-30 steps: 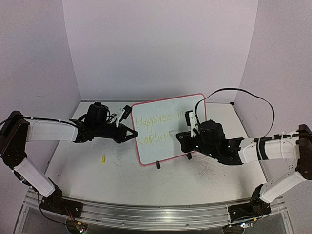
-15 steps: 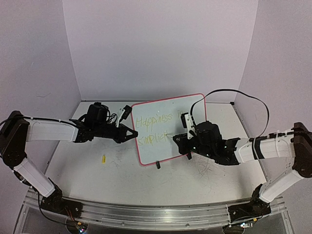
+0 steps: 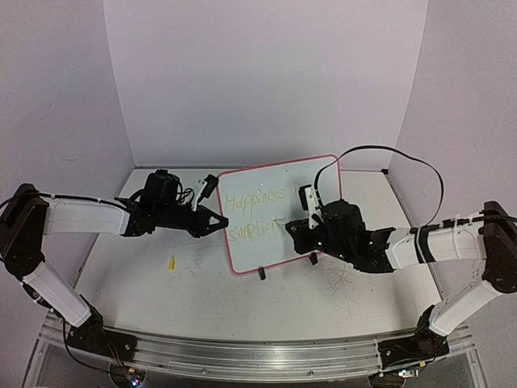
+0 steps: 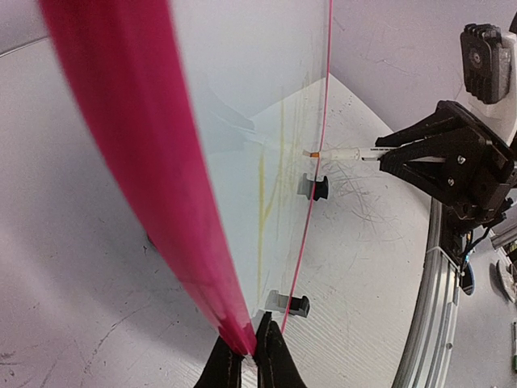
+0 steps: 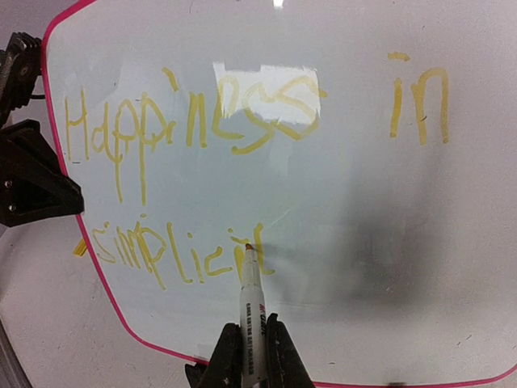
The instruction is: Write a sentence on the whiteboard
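Pink rim [image 4: 121,121] clenched in the left pincer [image 4: 249,356] steadies the whiteboard [image 3: 258,250] so the marker [image 5: 249,291] grasped by the right pincer [image 5: 249,338] can finish the sentence [image 5: 186,129].

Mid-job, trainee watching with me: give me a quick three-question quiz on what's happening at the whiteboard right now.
1. True or false: the left gripper is shut on the marker.
2. Where is the marker's tip? A) on the top line of the sentence; B) at the end of the lower line's lettering; C) off the whiteboard.
3. Fill in: the last word on the top line reads ___.
Key: 1 false, it pinches the whiteboard's pink rim; the right gripper holds the marker. 2 B. 3 "in".
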